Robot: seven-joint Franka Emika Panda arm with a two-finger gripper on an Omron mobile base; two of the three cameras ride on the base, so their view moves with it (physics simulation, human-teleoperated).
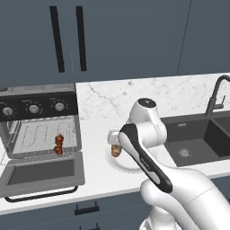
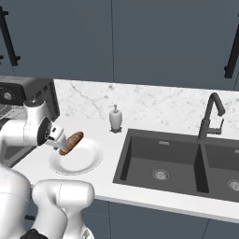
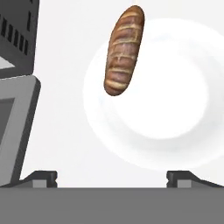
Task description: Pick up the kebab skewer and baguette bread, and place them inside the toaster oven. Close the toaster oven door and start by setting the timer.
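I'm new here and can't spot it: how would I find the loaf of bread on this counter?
Start at the black toaster oven with its door dropped open, then look right along the marble counter to the white plate. The baguette bread lies across the plate's rim on the oven side, a golden-brown scored loaf, unlike the white soap bottle behind.

The kebab skewer [image 1: 59,144] lay on the rack inside the toaster oven [image 1: 40,117], left of the plate [image 2: 86,161] bearing the baguette bread [image 2: 71,142].
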